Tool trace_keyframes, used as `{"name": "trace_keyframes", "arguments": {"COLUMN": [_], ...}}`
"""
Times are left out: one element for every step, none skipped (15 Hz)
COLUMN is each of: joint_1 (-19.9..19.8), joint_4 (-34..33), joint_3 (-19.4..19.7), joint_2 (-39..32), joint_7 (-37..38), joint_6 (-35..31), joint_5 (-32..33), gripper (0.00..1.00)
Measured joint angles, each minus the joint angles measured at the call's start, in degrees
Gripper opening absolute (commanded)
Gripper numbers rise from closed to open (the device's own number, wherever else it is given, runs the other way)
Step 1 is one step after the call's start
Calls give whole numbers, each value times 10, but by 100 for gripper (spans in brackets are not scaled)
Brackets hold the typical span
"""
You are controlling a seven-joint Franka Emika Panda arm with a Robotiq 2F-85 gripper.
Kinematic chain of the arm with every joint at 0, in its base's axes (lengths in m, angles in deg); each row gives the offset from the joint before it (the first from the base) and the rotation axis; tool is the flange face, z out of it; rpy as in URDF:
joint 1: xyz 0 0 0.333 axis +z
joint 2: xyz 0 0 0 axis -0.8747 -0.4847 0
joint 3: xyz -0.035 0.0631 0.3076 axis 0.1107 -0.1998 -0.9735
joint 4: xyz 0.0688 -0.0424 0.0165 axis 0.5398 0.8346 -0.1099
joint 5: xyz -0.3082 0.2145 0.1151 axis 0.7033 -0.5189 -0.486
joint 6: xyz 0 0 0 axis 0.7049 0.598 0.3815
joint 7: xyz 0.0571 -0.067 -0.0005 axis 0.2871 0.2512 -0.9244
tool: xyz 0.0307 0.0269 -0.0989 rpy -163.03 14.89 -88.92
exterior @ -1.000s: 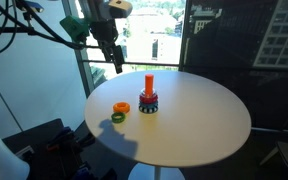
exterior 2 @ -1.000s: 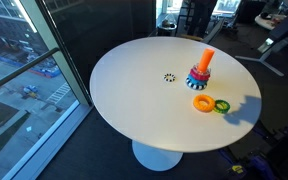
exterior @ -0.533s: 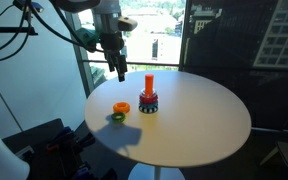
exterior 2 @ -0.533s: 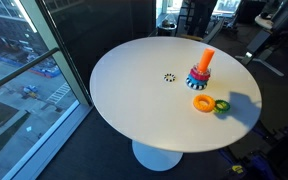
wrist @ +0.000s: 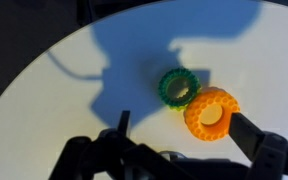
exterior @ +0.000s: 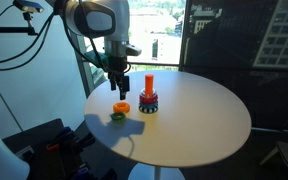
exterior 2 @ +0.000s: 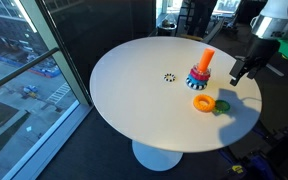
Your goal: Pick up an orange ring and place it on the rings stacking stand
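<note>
- Orange ring (wrist: 212, 112) is seen lying flat on the worktop (exterior: 199, 120), at about 8 o'clock of the rings stacking stand (exterior: 149, 100) in an exterior view, near it but apart.
- A green ring (wrist: 178, 88) is set against it at 10 o'clock in the wrist view, seemingly touching.
- The claw (exterior: 123, 91) hovers above the two rings, spread wide, with nothing held.
- If the claw is lowered off-centre, the green ring could be caught instead, or the orange one shoved aside.
- The upright peg could be struck during the carry and the stand toppled.
- No containers are seen; only the stand's base is loaded with dark and red rings, the peg above left bare.
</note>
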Motion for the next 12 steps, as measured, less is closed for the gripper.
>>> {"name": "trace_keyframes", "arguments": {"joint_1": [0, 0, 1, 2, 3, 4, 5, 5, 6, 6, 6, 6], "joint_4": [-1, -2, -2, -2, -3, -5, -7, -9, -10, -10, -9, -9], "joint_3": [-1, -2, -2, -3, -4, -5, -6, -6, -6, -6, -6, -6], "joint_2": [-13, -25, -37, -47, -57, -64, -67, -69, -69, -69, -69, -70], "joint_7": [0, 0, 1, 1, 1, 1, 1, 1, 1, 1, 1, 1], "joint_6": [-12, -26, -41, -53, -61, -66, -67, -67, -67, -67, -67, -67], "joint_5": [5, 10, 16, 20, 23, 23, 23, 23, 23, 23, 23, 23], "gripper": [100, 100, 100, 100, 100, 100, 100, 100, 100, 100, 100, 100]}}
